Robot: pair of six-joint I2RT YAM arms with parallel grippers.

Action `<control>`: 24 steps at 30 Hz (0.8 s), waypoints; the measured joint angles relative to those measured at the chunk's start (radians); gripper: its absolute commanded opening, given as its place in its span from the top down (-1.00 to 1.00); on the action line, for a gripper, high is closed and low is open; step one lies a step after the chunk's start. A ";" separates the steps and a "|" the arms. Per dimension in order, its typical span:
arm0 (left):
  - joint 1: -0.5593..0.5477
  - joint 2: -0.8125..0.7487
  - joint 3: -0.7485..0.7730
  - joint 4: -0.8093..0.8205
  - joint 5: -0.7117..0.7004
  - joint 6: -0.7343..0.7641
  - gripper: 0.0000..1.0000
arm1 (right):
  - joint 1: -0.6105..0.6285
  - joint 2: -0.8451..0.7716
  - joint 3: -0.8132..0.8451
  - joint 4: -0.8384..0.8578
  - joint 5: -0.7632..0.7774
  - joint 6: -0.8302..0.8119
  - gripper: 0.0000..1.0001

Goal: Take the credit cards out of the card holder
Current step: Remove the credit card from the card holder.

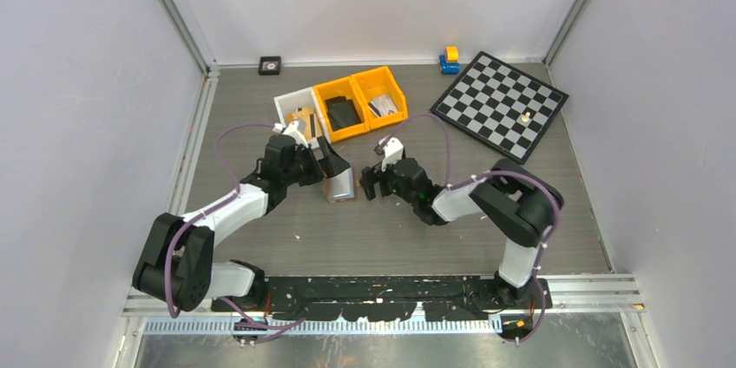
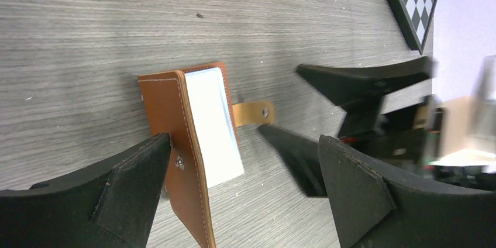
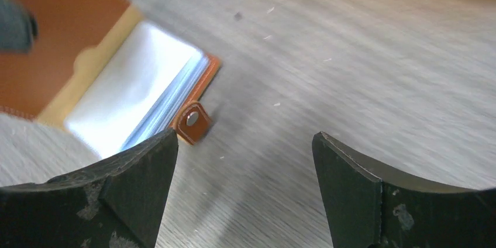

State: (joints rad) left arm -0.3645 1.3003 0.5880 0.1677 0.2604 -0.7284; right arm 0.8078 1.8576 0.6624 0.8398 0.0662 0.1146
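Both pincers stand wide open and hold nothing. The left pincer (image 2: 243, 143) hovers right at the card holder (image 1: 340, 184), with one finger over its brown cover. The right pincer (image 3: 244, 137) hangs just beside the holder on the other side, apart from it. The holder lies unsnapped on the surface (image 1: 391, 238) between the two, its long axis running roughly away from the arm bases and its cover toward the left arm. The credit cards (image 2: 213, 125) sit inside as a pale stack (no single card can be told apart). Their free edge, with the snap strap (image 3: 192, 120), faces the right pincer. I judge the left arm nearer and fit to pin the cover, while the right draws cards sideways. Beyond stand the yellow bins (image 1: 360, 99), side by side.
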 measured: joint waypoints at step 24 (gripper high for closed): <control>-0.068 0.250 0.240 -0.303 -0.135 0.092 -0.99 | -0.007 -0.154 0.296 -0.761 0.020 0.280 -0.54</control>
State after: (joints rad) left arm -0.4320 1.5505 0.8284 -0.1356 0.1249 -0.6365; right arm 0.8009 1.7031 0.9581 0.0788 0.0864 0.3943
